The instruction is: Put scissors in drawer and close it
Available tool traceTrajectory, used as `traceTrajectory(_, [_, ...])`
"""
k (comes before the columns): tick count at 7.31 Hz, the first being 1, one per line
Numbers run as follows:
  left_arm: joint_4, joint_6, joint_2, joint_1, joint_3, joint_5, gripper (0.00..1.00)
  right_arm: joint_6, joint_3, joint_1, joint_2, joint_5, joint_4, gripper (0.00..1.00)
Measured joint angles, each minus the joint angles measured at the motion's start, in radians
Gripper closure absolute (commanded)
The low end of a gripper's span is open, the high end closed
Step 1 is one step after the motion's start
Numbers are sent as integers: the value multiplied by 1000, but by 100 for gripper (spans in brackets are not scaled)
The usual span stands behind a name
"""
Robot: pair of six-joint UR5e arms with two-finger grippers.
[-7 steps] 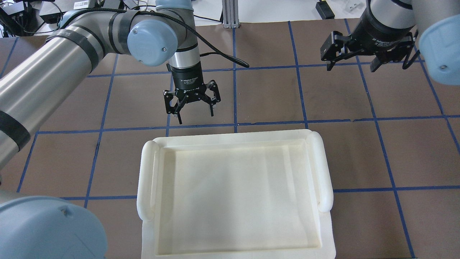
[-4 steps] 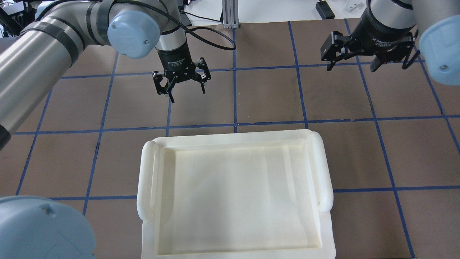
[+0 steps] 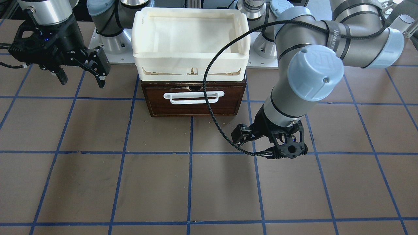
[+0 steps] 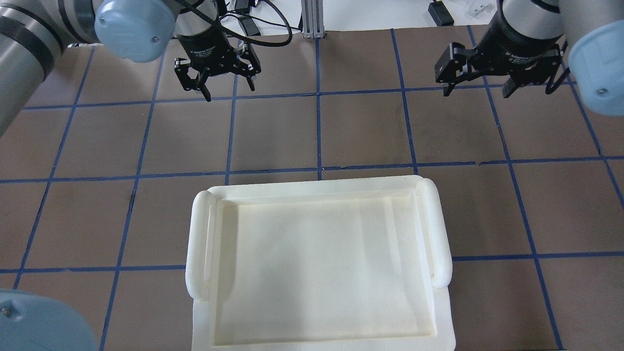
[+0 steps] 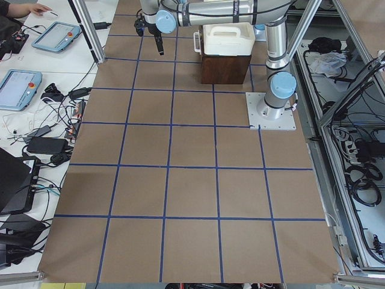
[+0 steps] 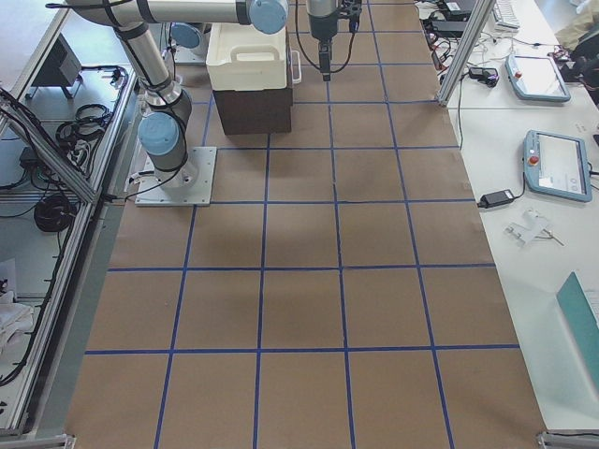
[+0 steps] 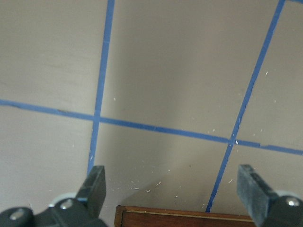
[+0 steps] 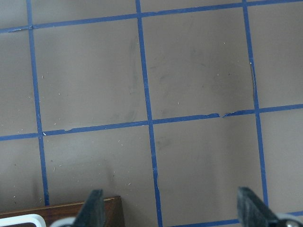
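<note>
The dark brown drawer (image 3: 192, 106) with its white bar handle (image 3: 194, 97) sits shut under a cream-white tray (image 3: 191, 14). The scissors show in no view. My left gripper (image 4: 229, 91) is open and empty, hovering over bare table away from the drawer's front; in the front view it (image 3: 267, 143) is to the right of the drawer. Its wrist view shows the drawer's edge (image 7: 184, 218) at the bottom. My right gripper (image 4: 477, 91) is open and empty, raised on the other side (image 3: 81, 78). Its wrist view shows a drawer corner (image 8: 61, 210).
The cream tray's rim (image 4: 312, 187) fills the lower middle of the overhead view and hides the drawer below it. The brown table (image 4: 360, 126) has blue tape grid lines. Tablets and cables lie on side benches (image 5: 21, 90).
My left gripper has moved away from the tray, up and to the left in the overhead view, still open. The right arm has not moved.
</note>
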Motion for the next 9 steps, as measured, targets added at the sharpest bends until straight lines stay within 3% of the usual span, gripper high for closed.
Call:
traceTrajectory(5, [-14,263,178,82,-15,98,0,1,0,0,0,0,2,0])
traceTrajectory(9, [-24,258,272,144,-128,44,0,0,0,0,0,0,3,0])
